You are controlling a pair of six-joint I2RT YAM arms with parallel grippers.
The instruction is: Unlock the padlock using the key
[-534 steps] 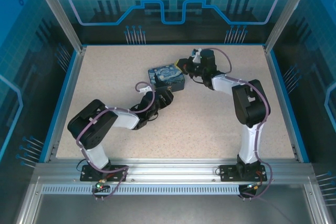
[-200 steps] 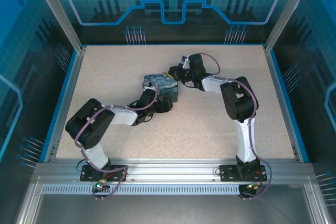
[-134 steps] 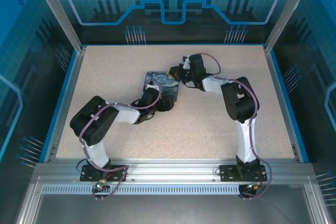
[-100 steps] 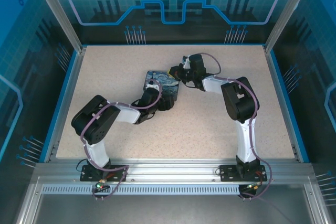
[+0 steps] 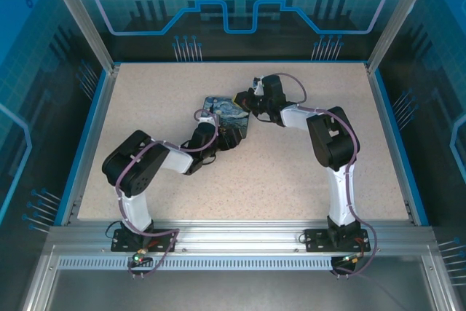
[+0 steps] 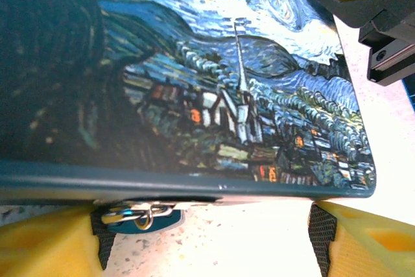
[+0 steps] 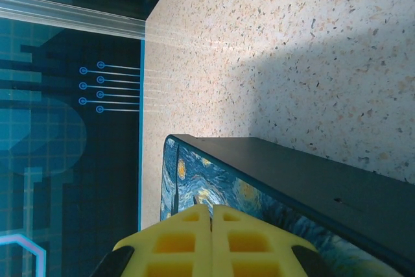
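Speckled beige tabletop (image 5: 291, 180), blue-panelled enclosure (image 5: 240, 5)

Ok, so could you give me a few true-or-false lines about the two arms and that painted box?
The right arm's fingers are pressed shut. True.
The left arm's fingers are pinched together. False: they stand wide apart.
The painted box lies on the table, with both arms reaching to it. True.
The padlock sits on top of the box. False: it peeks out at the box's edge, between the left arm's fingers.
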